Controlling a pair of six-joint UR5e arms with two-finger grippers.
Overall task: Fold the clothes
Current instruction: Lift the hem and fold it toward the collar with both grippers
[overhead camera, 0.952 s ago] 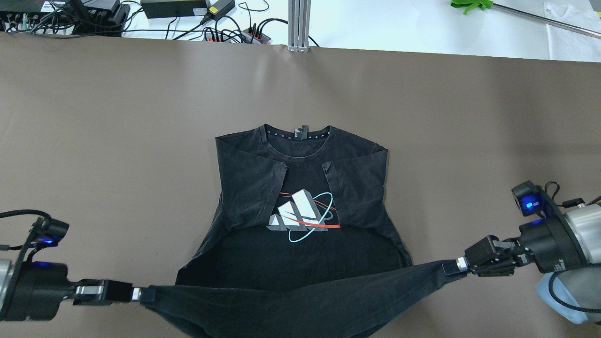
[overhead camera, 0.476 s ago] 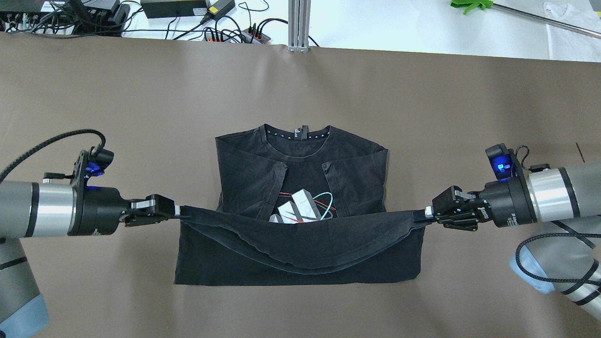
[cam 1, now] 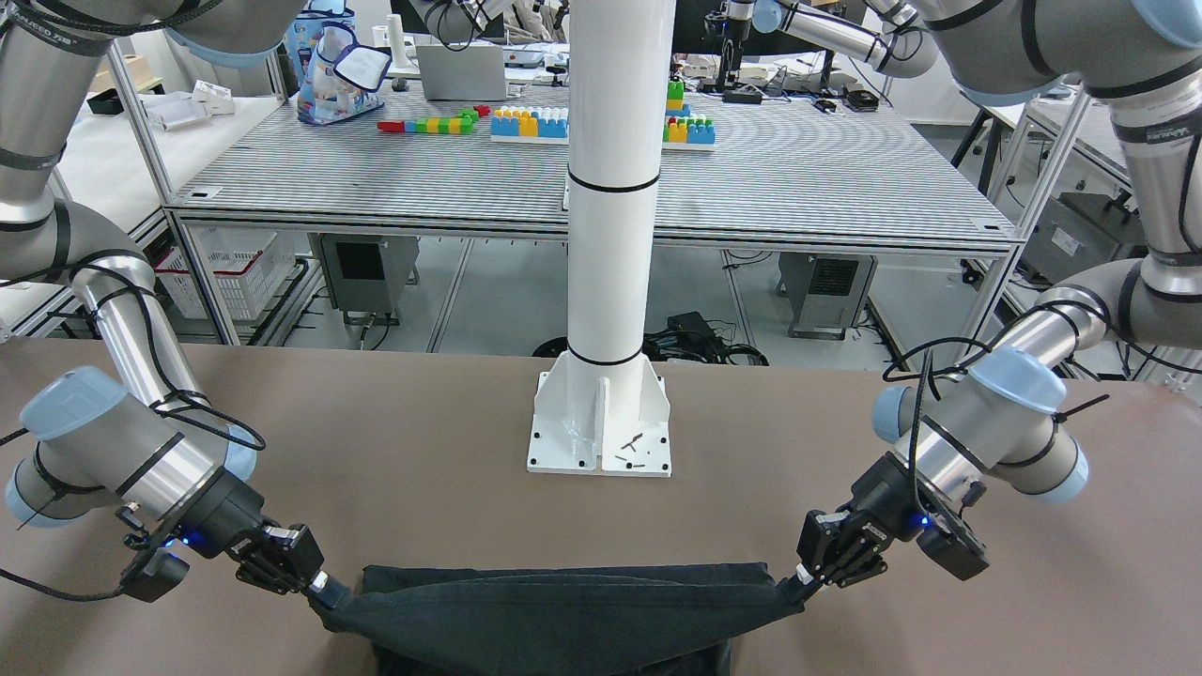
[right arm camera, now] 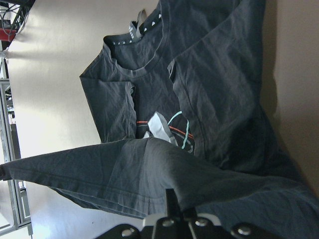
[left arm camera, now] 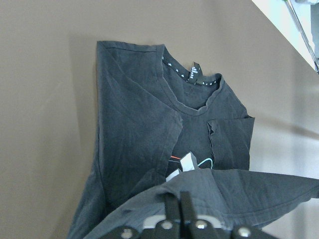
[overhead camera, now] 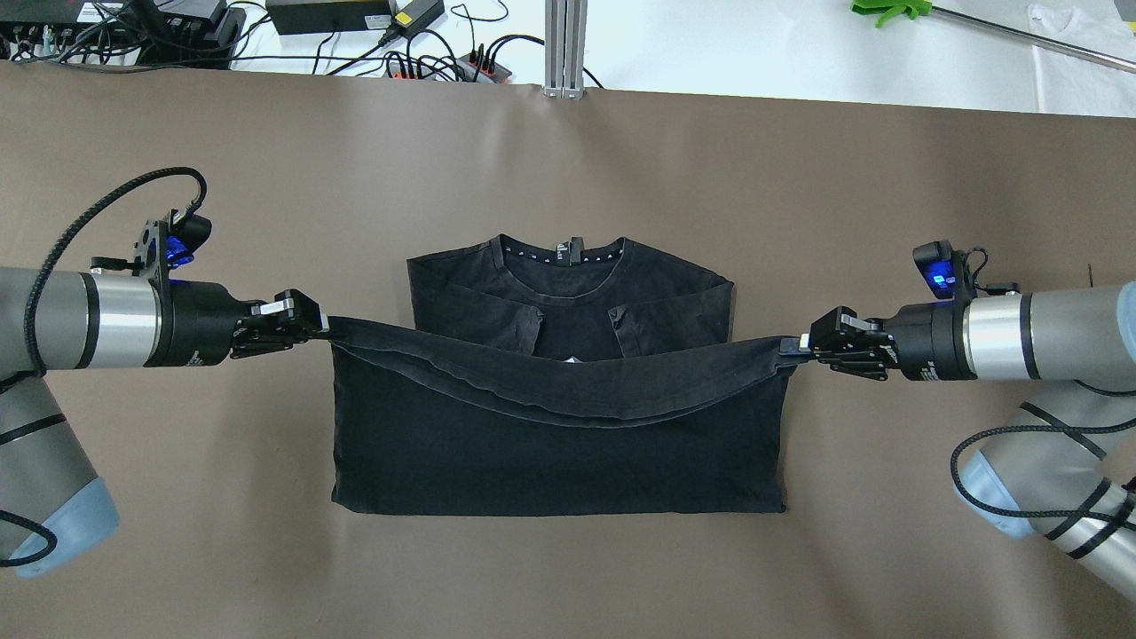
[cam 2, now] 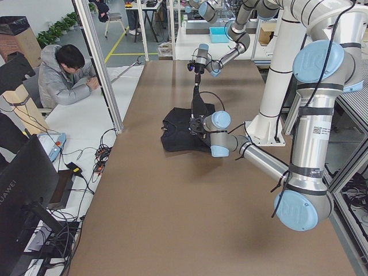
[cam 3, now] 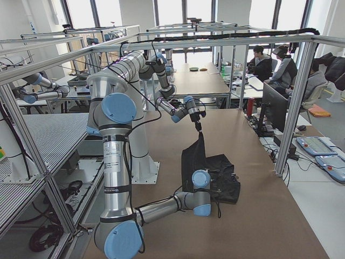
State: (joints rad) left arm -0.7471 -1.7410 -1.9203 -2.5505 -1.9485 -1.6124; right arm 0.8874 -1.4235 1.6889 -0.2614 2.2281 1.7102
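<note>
Both grippers have travelled farther up the table since half a second ago, carrying the hem with them. Left gripper (overhead camera: pixel 324 326) and right gripper (overhead camera: pixel 792 348) each stay pinched tight on a bottom corner of the soft black fabric T-shirt (overhead camera: pixel 559 444). Hem is lifted and stretched between them, sagging in the middle, now lying across the folded-in sleeves. Earlier it crossed the chest print; the overhead view now shows that print almost wholly covered, though the wrist views catch it under the raised cloth. Shirt lies centred on the matte brown table (overhead camera: pixel 568 160). Ribbed collar (overhead camera: pixel 532 256) sits at the far side; doubled lower half is still partly raised, with its crease nearest the robot.

Handling, as you should judge it: light, limp, no stiffness. It droops wherever unsupported and likely drags on the brown surface. Keep your hold at the two hem corners with even tension, or the middle may bunch short of the collar. Nothing fragile here.
</note>
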